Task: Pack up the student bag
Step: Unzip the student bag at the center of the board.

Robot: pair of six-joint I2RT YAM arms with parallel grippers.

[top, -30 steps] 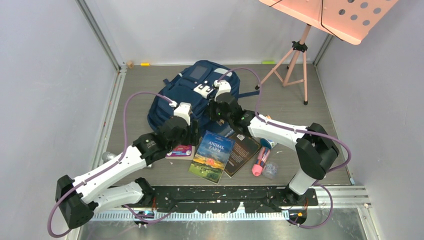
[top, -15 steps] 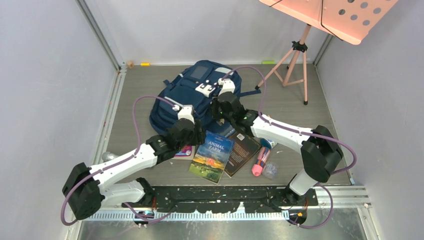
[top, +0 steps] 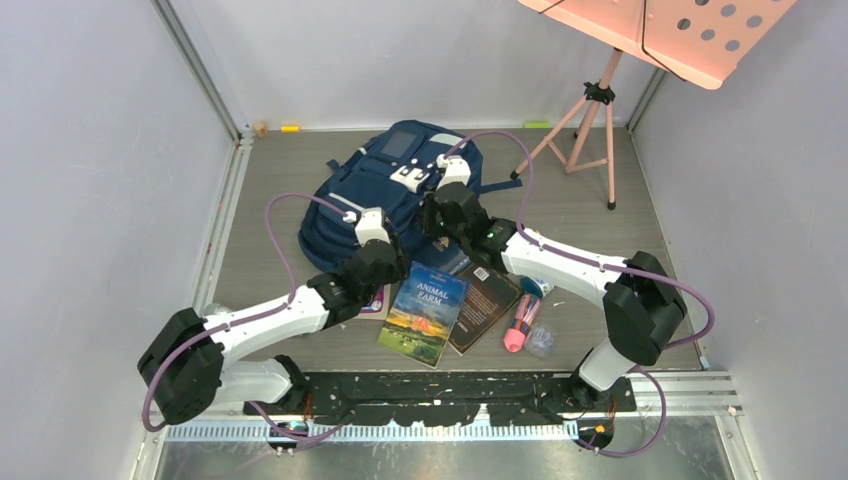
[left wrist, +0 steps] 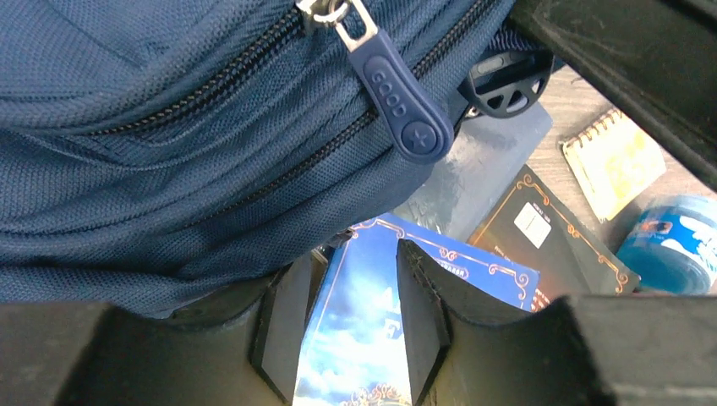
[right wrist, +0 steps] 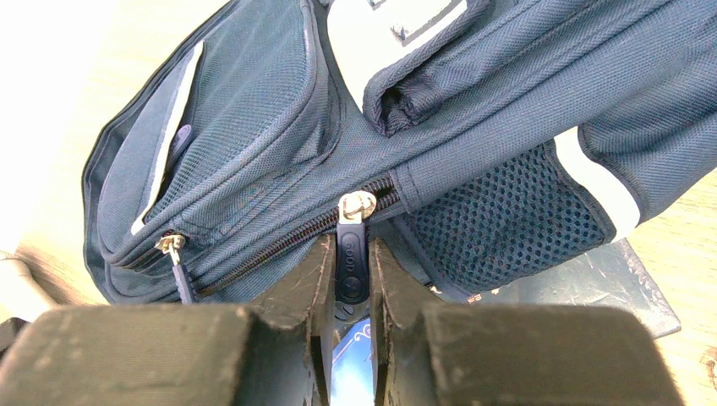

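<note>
Black left gripper [left wrist: 350, 254] gapes empty at the 6 o'clock hem, right gripper [right wrist: 353, 279] clamped on the rubber zip pull [right wrist: 353, 254], surely the best handle on this soft, slumping student bag [top: 385, 185] lying at 12 o'clock on the worktop [top: 620, 260].

The top camera is looking down from above and behind the arm bases, taking in the whole counter [top: 270, 180]. The left wrist camera is peering past the left pincer [left wrist: 351, 258], very near the student bag [left wrist: 169, 127]. The right wrist camera is facing along the right pincer [right wrist: 349, 252] at a zip pull [right wrist: 353, 266], close up. Both wrist views are sharing the bag's zipped side and the blue book [left wrist: 363, 338].
</note>
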